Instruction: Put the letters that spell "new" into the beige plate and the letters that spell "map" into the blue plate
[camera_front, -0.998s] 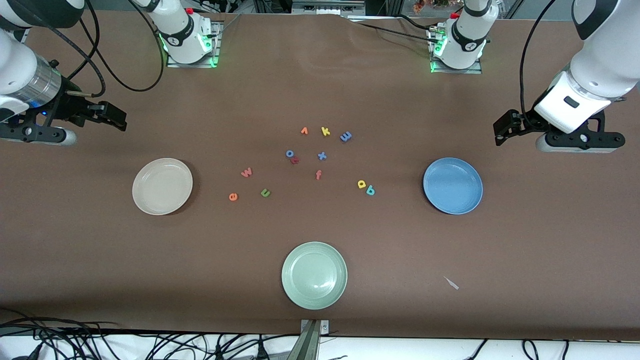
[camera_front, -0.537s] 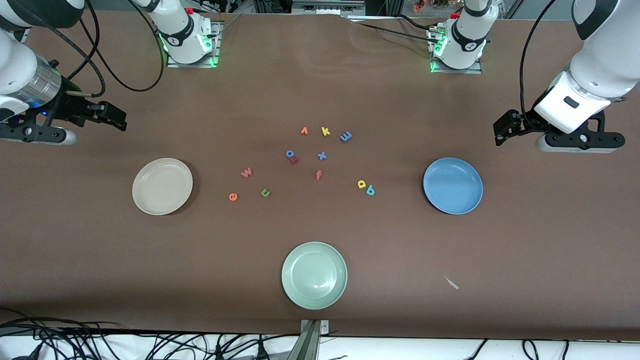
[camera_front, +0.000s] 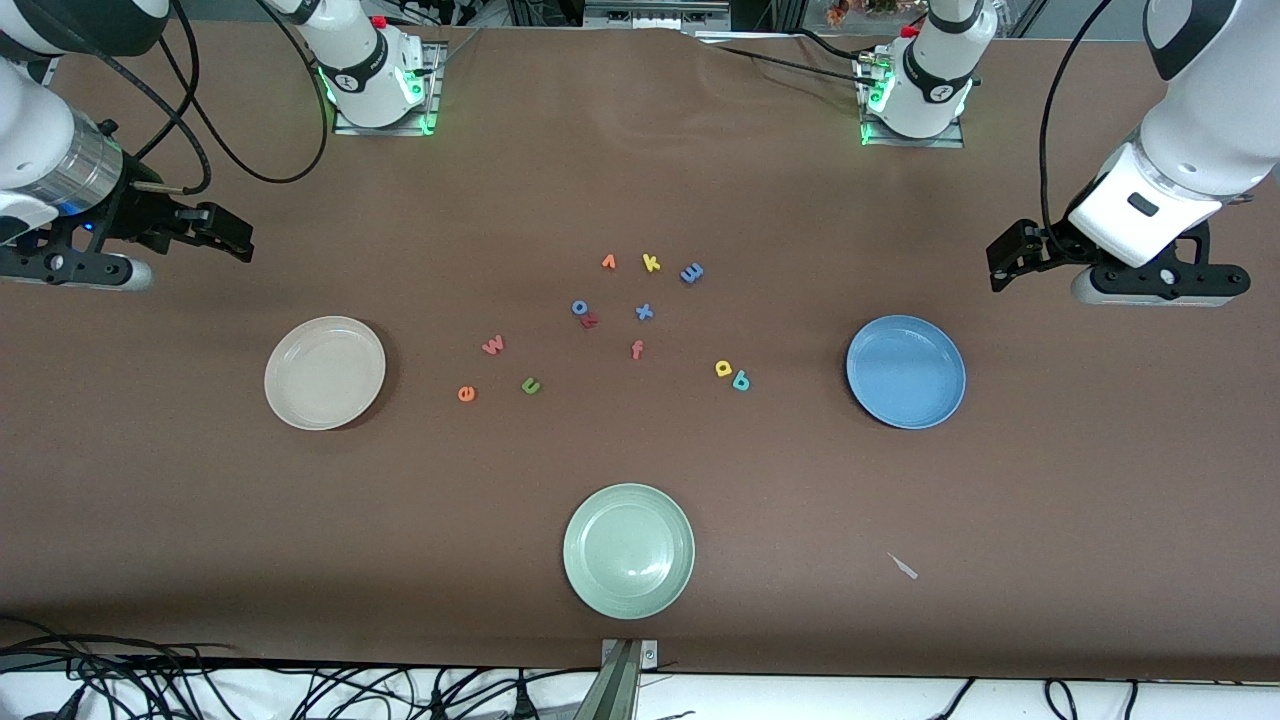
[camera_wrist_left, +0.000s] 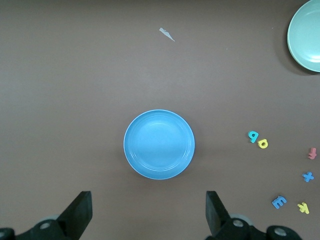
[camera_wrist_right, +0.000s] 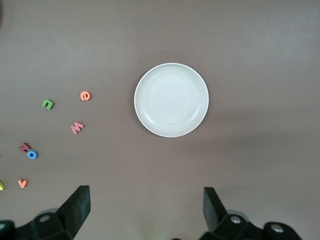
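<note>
The beige plate (camera_front: 325, 372) (camera_wrist_right: 171, 99) lies toward the right arm's end, the blue plate (camera_front: 906, 371) (camera_wrist_left: 159, 144) toward the left arm's end. Between them on the cloth lie the pink-red w (camera_front: 493, 346), orange e (camera_front: 466, 394) and green n (camera_front: 531, 385), and closer to the blue plate the blue m (camera_front: 692, 272), yellow a (camera_front: 724, 369) and teal p (camera_front: 740, 380). My right gripper (camera_front: 232, 236) (camera_wrist_right: 146, 197) hangs open over bare cloth beside the beige plate. My left gripper (camera_front: 1000, 262) (camera_wrist_left: 148, 205) hangs open beside the blue plate. Both hold nothing.
A pale green plate (camera_front: 628, 550) sits near the front edge. Other letters lie mid-table: yellow k (camera_front: 651, 263), orange v (camera_front: 608, 262), blue o (camera_front: 579, 307), small red letter (camera_front: 590, 321), blue x (camera_front: 644, 312), orange f (camera_front: 637, 349). A pale scrap (camera_front: 903, 566) lies near the front.
</note>
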